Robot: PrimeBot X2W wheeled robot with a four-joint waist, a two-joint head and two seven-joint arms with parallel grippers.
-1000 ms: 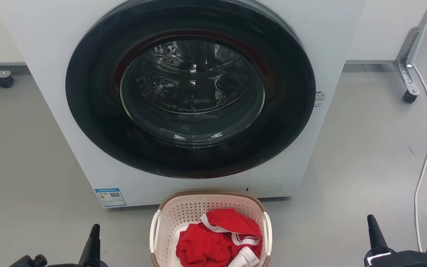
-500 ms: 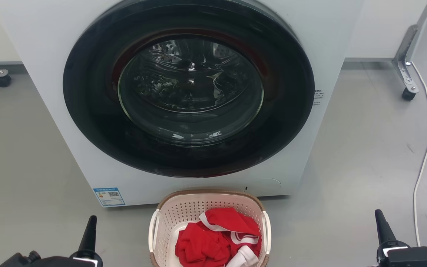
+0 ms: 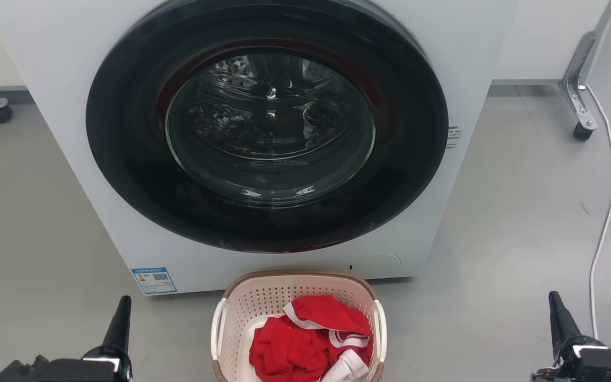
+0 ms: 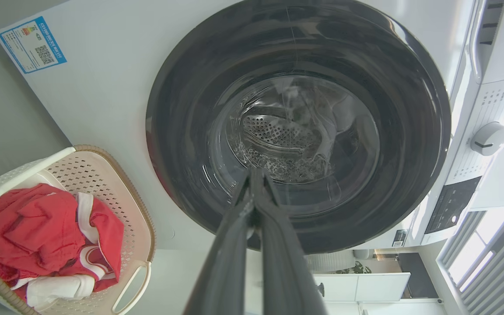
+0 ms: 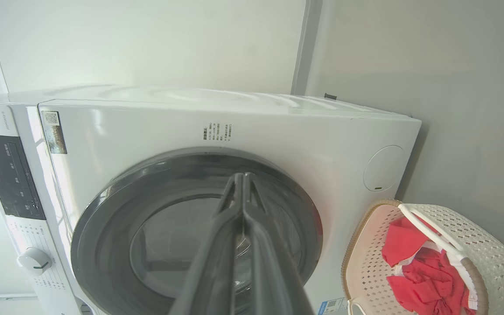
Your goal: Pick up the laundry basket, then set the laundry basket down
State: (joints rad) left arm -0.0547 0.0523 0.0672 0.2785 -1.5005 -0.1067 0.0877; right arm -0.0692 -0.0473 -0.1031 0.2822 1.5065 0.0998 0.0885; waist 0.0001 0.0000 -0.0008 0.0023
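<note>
The surface is a smooth grey floor (image 3: 496, 212). A white front-loading washing machine (image 3: 475, 58) with a round dark glass door (image 3: 268, 122), shut, occupies the upper and central part of the head view. A blue-bordered label (image 3: 154, 280) sits at the lower left corner of its front panel. A thin white cable (image 3: 608, 212) runs down the floor along the right edge of the frame, beside a metal leg on a black caster (image 3: 577, 95) at upper right.

The left gripper (image 3: 120, 318) stands at the lower left of the head view and the right gripper (image 3: 559, 315) at the lower right, both pointing up the frame. In the left wrist view the two long dark fingers (image 4: 234, 245) meet at their tips with nothing between them. In the right wrist view the fingers (image 5: 217, 253) are likewise pressed together and hold nothing. Both pairs point towards the door.

The small cream-white perforated plastic laundry basket (image 3: 263, 300), with a brown woven-look rim and white side handles, stands on the floor at the bottom centre of the head view, just in front of the machine's lower edge. It lies between the two grippers and well apart from both. It holds a crumpled red garment with white trim (image 3: 295, 350), heaped towards its near side. The basket appears at the lower left of the left wrist view and at the lower right of the right wrist view.
</note>
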